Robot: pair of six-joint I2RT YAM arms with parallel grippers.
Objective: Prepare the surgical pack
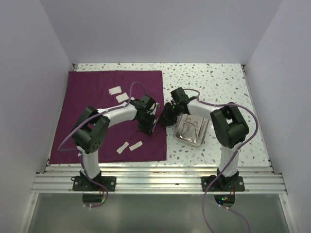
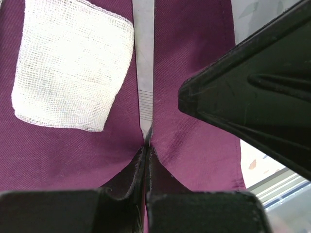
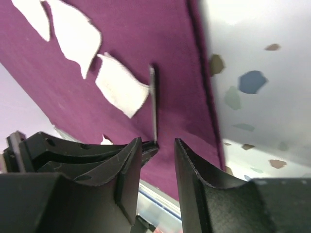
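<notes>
The maroon cloth (image 1: pixel 92 102) lies flat on the left half of the table with white gauze pads (image 1: pixel 122 97) scattered on it. Near the cloth's right edge my left gripper (image 1: pixel 147 127) is shut on the steel scalpel handle, which sticks out ahead of its tips over the cloth (image 2: pixel 194 141) beside a gauze pad (image 2: pixel 73 65). My right gripper (image 1: pixel 164 119) is open right beside it. In the right wrist view its jaws (image 3: pixel 158 150) straddle the scalpel handle without touching it. The steel tray (image 1: pixel 178 132) sits right of the cloth with scissors (image 1: pixel 191 125) inside.
Two more gauze pads (image 1: pixel 135 144) lie near the cloth's front edge. The bare speckled tabletop (image 1: pixel 218 82) stretches behind and right of the tray. White walls close in the table on three sides, and a metal rail (image 1: pixel 155 177) runs along the front.
</notes>
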